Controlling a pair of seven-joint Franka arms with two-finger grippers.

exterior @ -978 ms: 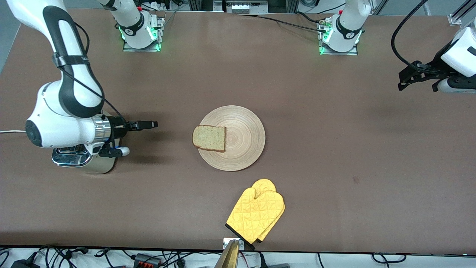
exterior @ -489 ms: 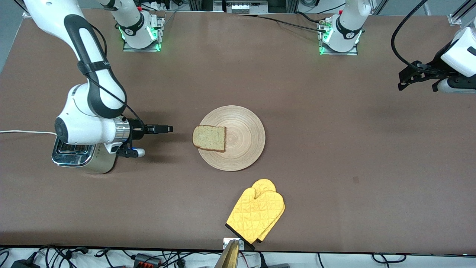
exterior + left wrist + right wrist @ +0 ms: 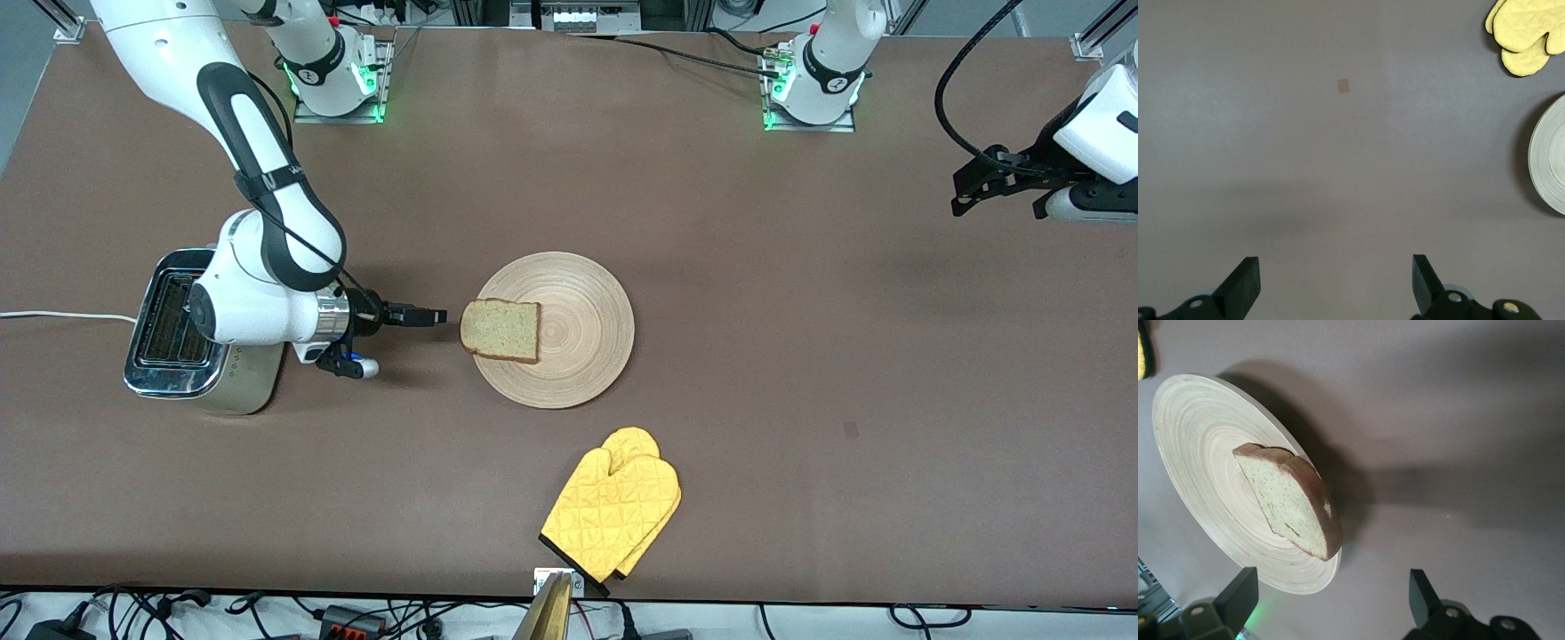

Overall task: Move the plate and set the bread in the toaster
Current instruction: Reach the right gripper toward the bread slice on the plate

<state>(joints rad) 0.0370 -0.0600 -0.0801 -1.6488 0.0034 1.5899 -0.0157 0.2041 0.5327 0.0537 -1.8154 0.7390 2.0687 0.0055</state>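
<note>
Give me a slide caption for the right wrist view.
Open right hand faces the bread lying at the rim of the wooden plate.

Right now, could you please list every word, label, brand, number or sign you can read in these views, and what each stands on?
No text reads legibly in any view.
Round emblems on the two white arm bases: too small to read.
Dark band on the right arm: light marks, too blurred to read.
Chrome-topped beige toaster, round light-wood plate, brown bread slice, yellow quilted oven mitt: no visible lettering.
</note>
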